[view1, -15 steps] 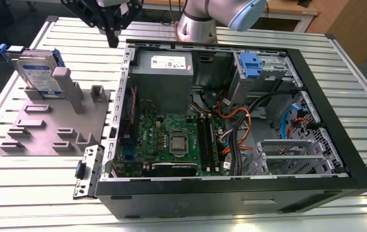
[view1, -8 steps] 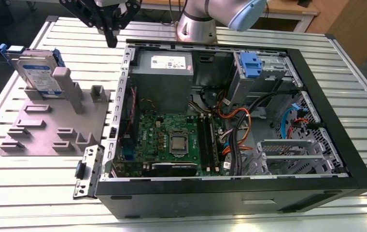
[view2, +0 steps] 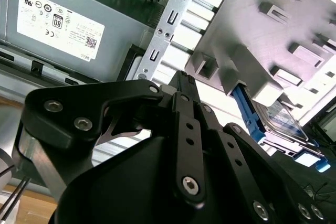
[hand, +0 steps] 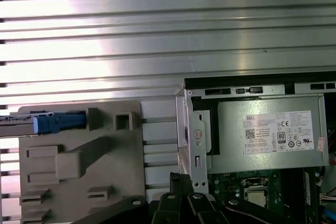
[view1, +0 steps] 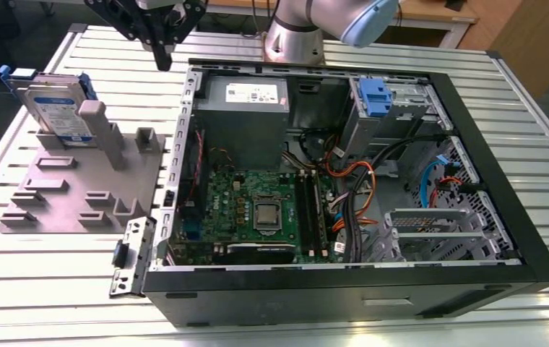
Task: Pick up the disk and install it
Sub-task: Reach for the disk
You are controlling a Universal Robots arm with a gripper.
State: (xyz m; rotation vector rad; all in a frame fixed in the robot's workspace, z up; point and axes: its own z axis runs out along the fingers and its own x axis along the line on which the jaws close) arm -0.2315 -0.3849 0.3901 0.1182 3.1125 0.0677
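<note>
The disk (view1: 58, 108) sits unpicked in the rack (view1: 63, 199) beside the computer case (view1: 352, 293); the pincer (view1: 162, 62) hangs nearby, closed, empty.

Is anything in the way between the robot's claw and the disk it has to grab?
Nothing visible. The black gripper hangs in open air; the silver, blue-framed disk stands upright on the grey plastic fixture, top free, a grey post close beside it.

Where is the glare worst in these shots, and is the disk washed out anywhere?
First wrist view: strong glare across the table slats, disk still readable. Second wrist view: table slats blown white beside the grey fixture, disk dimmer. Exterior view: even light, disk clear.
</note>
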